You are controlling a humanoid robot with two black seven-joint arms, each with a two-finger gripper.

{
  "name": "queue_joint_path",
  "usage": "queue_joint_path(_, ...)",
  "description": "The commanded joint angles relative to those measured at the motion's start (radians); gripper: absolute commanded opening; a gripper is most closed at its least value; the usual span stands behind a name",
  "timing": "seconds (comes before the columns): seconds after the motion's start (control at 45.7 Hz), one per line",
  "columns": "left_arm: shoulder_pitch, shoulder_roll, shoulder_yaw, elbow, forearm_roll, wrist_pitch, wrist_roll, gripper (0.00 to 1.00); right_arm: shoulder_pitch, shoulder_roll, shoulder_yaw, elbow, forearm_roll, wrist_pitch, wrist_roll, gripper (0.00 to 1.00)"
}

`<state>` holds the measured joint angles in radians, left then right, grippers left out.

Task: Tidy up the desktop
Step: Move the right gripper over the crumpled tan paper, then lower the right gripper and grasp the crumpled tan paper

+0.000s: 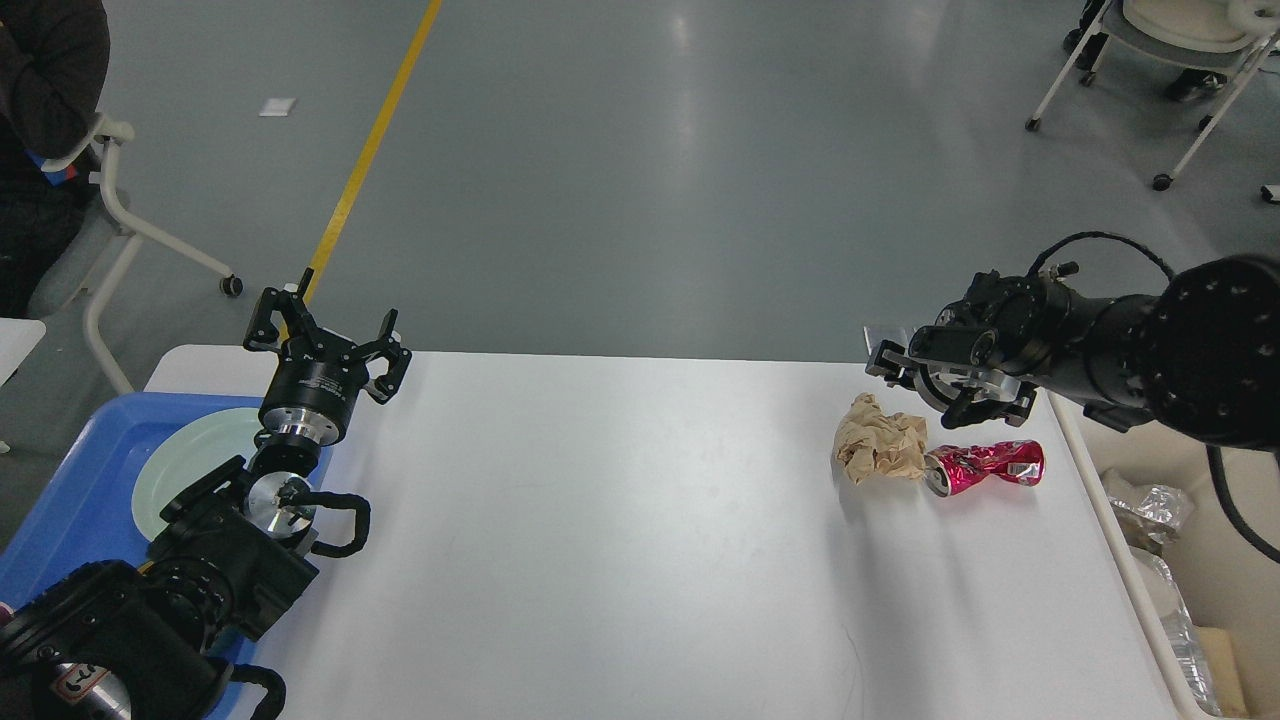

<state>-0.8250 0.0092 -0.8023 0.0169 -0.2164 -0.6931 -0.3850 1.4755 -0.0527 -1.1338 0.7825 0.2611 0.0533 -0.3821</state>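
The white desktop (600, 530) fills the middle of the head view. A crumpled brown paper ball (880, 450) lies at its right, touching a crushed red can (990, 465) on its right side. My right gripper (928, 392) hangs low just behind and above these two, fingers spread, open and holding nothing. At the desktop's far left corner my left gripper (325, 335) points up and away, also open and empty.
A blue tray (70, 490) with a pale green plate (185, 470) sits at the left, partly under my left arm. A beige bin (1215, 500) holding foil scraps stands off the right edge. Chairs stand on the grey floor beyond.
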Motion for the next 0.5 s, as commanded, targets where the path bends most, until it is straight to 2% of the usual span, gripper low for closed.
queue_joint_path(0.0,0.000,0.000,0.000,0.000,0.000,0.000,0.000,0.97,-0.057,0.048,0.000,-0.078,0.001,-0.015,0.000,1.00)
queue_joint_path(0.481,0.001,0.000,0.000,0.000,0.000,0.000,0.000,0.97,-0.288,0.145,0.043,-0.374,-0.011,-0.015,0.003,1.00)
